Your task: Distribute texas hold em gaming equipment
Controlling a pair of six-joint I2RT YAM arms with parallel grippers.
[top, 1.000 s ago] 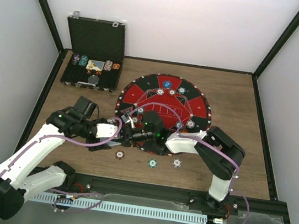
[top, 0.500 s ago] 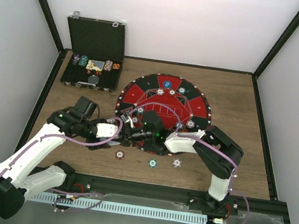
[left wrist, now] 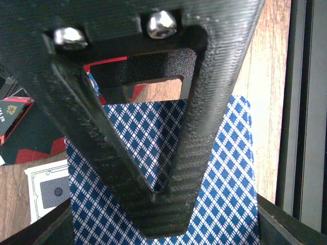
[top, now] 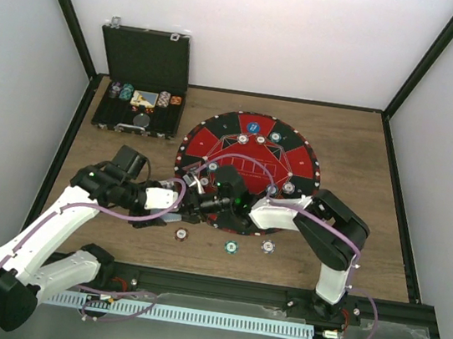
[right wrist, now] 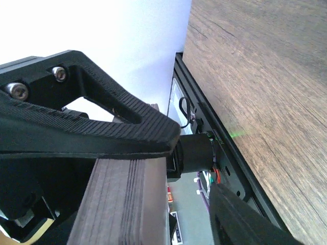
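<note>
Three striped chips (top: 232, 246) are noted on the table (top: 113, 137), nearest the arm bases. They lie in a loose row, apart from both grippers.

Just beyond them the left gripper (top: 164, 210) and right gripper (top: 218, 202) are brought tip to tip at the near rim of the round mat (top: 213, 144).

The deck of cards (left wrist: 225, 168) is clamped by its side edges in the left gripper, blue diamond back turned to that wrist's camera. One finger of the right gripper is laid across that back. Its jaws are parted, and a gap is seen beside the stack.

A blue disc (top: 254, 127) and small chips are scattered over the mat.

Farthest back left, the black case (top: 145, 55) is stood open.
</note>
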